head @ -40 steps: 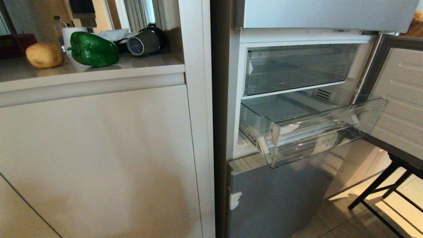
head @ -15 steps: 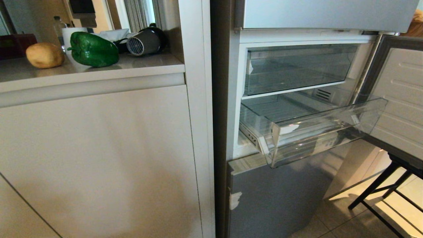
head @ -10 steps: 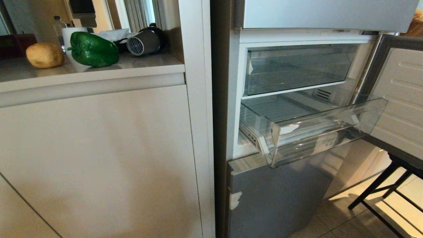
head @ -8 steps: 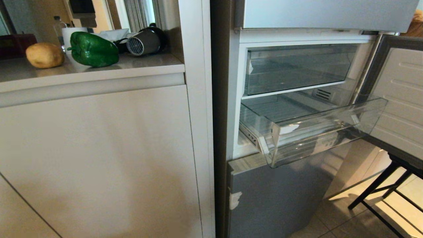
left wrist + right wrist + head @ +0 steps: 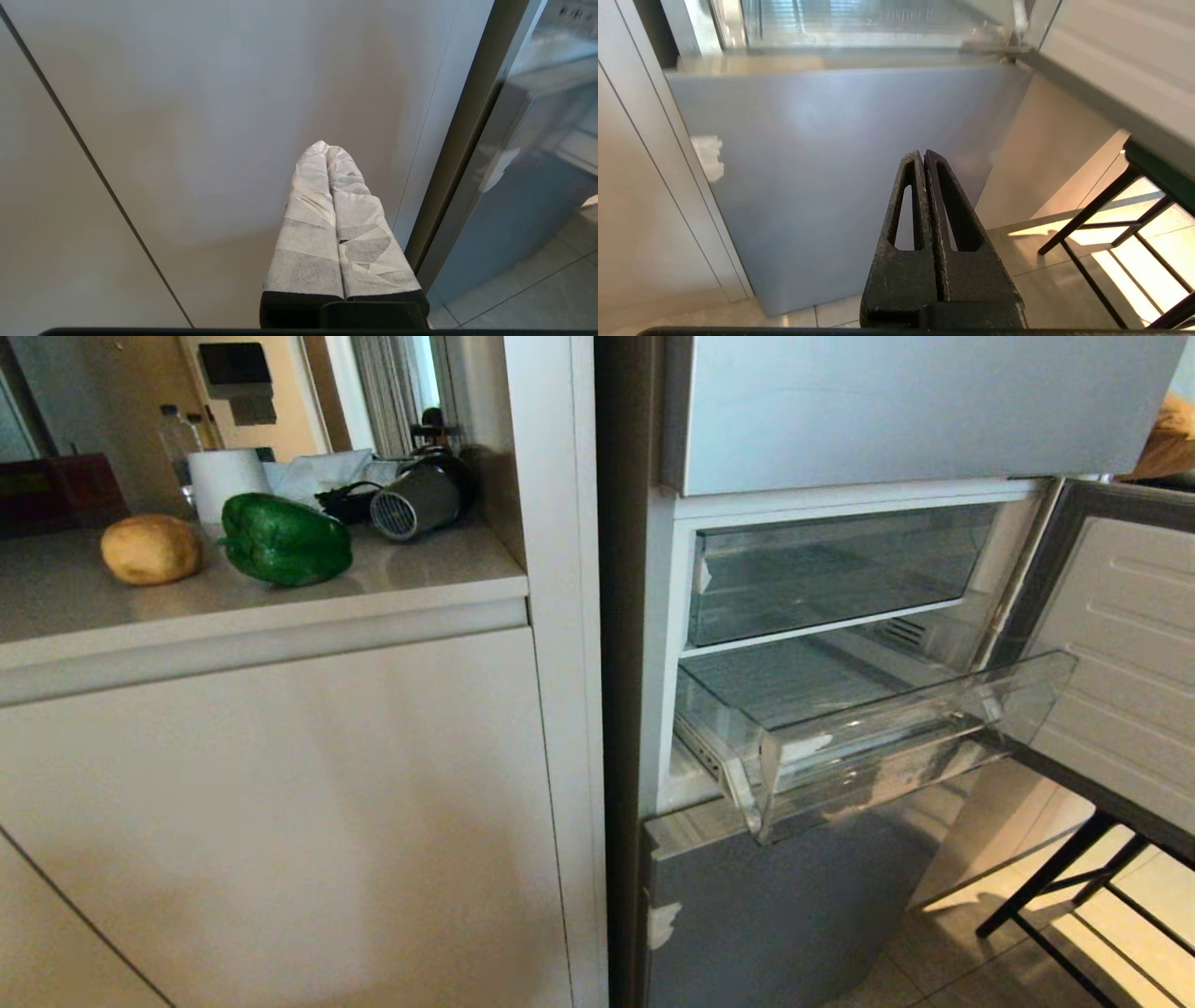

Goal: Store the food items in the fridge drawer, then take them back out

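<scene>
Since the earlier frames the whole head view is sitting lower in the picture, counter and fridge together, so it is the camera that is moving and not the things. On the pale countertop [image 5: 401,569] the tan potato [image 5: 151,549] is lying at the left, and the green bell pepper [image 5: 285,539] is lying just beside it on its right, with a small gap between them. Behind them a white paper roll [image 5: 227,474], a clear water bottle [image 5: 175,434] and a dark hair dryer [image 5: 422,497] are standing near the wall. To the right, the silver-grey fridge [image 5: 775,905] is standing with its door [image 5: 1120,644] open, and the clear fridge drawer [image 5: 896,747] is pulled out, with nothing showing inside it. Above it the taller clear bin [image 5: 831,569] is pushed in. Neither arm is showing in the head view. The left gripper [image 5: 328,148], wrapped in white tape, is pointing at a white cabinet panel [image 5: 210,116], fingers pressed together and holding nothing. The right gripper [image 5: 923,153] is facing the lower fridge door, black fingers also closed and empty.
</scene>
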Tool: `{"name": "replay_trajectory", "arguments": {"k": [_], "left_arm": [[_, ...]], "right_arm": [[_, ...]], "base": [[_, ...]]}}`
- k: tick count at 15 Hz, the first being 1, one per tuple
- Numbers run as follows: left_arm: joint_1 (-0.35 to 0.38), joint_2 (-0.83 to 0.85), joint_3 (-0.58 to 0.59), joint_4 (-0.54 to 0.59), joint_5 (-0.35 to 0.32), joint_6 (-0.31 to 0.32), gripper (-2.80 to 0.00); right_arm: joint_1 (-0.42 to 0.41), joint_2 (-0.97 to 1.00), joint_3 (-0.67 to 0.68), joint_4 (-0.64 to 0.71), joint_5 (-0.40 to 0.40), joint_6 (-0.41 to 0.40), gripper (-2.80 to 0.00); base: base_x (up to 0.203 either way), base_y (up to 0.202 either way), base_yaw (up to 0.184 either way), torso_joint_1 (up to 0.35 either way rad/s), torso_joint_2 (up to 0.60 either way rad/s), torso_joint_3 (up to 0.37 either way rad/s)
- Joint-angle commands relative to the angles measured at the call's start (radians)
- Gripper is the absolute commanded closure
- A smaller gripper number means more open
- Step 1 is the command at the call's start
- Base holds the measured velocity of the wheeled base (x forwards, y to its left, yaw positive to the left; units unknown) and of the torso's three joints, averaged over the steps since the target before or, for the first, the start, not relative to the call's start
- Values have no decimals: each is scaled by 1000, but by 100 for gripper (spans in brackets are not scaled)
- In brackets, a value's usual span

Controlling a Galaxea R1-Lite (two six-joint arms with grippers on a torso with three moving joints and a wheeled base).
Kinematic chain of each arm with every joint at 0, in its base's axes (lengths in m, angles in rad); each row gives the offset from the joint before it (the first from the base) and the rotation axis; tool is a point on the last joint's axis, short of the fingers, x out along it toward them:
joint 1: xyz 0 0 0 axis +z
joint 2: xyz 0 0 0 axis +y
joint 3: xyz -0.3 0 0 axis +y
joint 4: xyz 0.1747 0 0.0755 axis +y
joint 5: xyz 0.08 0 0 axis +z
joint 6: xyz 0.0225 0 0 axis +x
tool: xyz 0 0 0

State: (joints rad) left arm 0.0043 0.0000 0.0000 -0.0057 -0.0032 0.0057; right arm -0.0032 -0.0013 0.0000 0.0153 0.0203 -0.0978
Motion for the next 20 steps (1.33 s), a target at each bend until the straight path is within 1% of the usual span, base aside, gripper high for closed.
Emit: {"name": "replay_trajectory", "arguments": {"k": [1, 4, 9, 12, 14, 17, 18, 20], "left_arm": [[0, 0, 3, 0, 0, 0, 0], [0, 0, 3, 0, 0, 0, 0], [0, 0, 3, 0, 0, 0, 0], [0, 0, 3, 0, 0, 0, 0], [0, 0, 3, 0, 0, 0, 0], [0, 0, 3, 0, 0, 0, 0], [0, -1, 3, 0, 0, 0, 0], [0, 0, 3, 0, 0, 0, 0]], "right_arm": [[0, 1, 0, 0, 0, 4, 0], [0, 1, -1, 0, -3, 35, 0], [0, 1, -1, 0, -3, 35, 0], [0, 9, -2, 0, -3, 37, 0], [0, 94, 0, 0, -3, 33, 0], [-1, 291, 0, -3, -4, 32, 0], [-1, 355, 0, -22, -3, 35, 0], [-2, 485, -4, -140, -5, 39, 0]], "base": [[0, 0, 0, 188, -540, -349], [0, 0, 0, 202, -560, -349], [0, 0, 0, 243, -606, -367], [0, 0, 0, 162, -388, -227], [0, 0, 0, 14, -30, -19], [0, 0, 0, 0, 0, 0], [0, 0, 0, 0, 0, 0], [0, 0, 0, 0, 0, 0]]}}
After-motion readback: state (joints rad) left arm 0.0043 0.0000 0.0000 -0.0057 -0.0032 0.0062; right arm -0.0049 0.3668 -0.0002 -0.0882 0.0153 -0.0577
